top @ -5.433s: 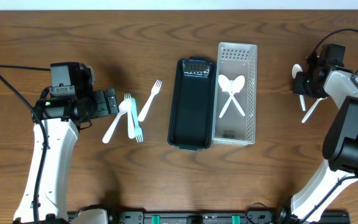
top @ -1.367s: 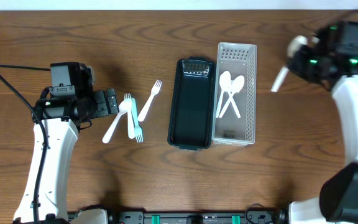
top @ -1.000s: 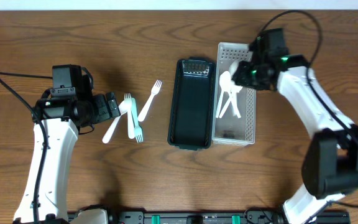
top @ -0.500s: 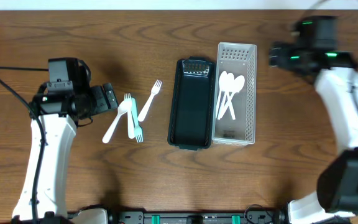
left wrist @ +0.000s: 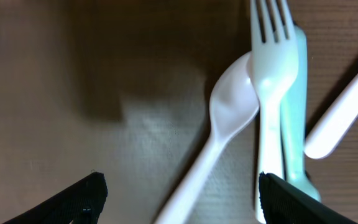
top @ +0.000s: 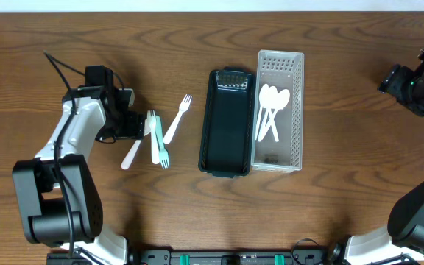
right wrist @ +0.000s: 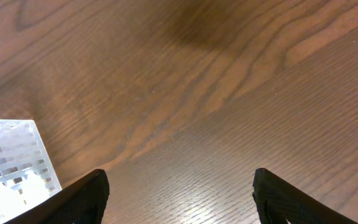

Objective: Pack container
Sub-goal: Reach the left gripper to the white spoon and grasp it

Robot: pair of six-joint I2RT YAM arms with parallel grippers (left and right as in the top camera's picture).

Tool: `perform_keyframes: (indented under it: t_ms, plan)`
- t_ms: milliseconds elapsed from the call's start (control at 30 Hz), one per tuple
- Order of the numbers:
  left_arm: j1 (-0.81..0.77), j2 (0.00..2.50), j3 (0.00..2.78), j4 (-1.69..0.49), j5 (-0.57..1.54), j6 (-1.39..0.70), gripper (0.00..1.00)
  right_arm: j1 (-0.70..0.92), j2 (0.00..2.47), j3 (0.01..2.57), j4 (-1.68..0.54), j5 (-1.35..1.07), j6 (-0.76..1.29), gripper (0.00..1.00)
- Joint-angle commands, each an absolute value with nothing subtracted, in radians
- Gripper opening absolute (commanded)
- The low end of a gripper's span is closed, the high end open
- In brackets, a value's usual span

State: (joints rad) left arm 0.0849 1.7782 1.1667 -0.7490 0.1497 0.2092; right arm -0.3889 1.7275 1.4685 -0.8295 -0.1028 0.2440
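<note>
We see the left end effector [left wrist: 180, 198] open, its fingers spread wide on either side of the white plastic spoon [left wrist: 227, 121] on the brown wooden bench [top: 344, 206], gripping nothing. That spoon touches a pale plastic fork [left wrist: 267, 74] lying over a teal plastic fork [left wrist: 294, 143]. A white plastic fork [top: 177, 119] lies just beside them. Three white spoons [top: 271, 110] lie in the clear perforated plastic tray [top: 294, 151], which sits beside the black rectangular plastic container [top: 227, 125]. The right end effector [right wrist: 179, 199] is open and holds nothing, well right of the tray.
</note>
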Motion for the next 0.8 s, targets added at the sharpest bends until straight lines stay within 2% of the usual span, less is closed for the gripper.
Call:
perform_keyframes:
  t_ms: [0,100,200,367,533,767]
  plan:
    - [0.059,1.789,1.171,-0.72,0.139,0.385,0.8,-0.398,1.737,1.468,-0.827,-0.105,0.231,0.77]
    - [0.027,1.793,1.171,-0.713,0.138,0.483,0.8,-0.398,1.737,1.468,-0.826,-0.105,0.231,0.76]
    - [0.006,1.795,1.164,-0.703,0.134,0.535,0.76,-0.398,1.737,1.468,-0.831,-0.104,0.231,0.76]
    - [0.009,1.797,1.146,-0.694,0.037,0.535,0.74,-0.398,1.737,1.468,-0.832,-0.105,0.231,0.75]
    - [0.027,1.798,1.141,-0.693,0.054,0.527,0.69,-0.398,1.737,1.468,-0.839,-0.105,0.231,0.75]
    - [0.027,1.798,1.099,-0.656,0.072,0.527,0.66,-0.398,1.737,1.468,-0.838,-0.104,0.231,0.75]
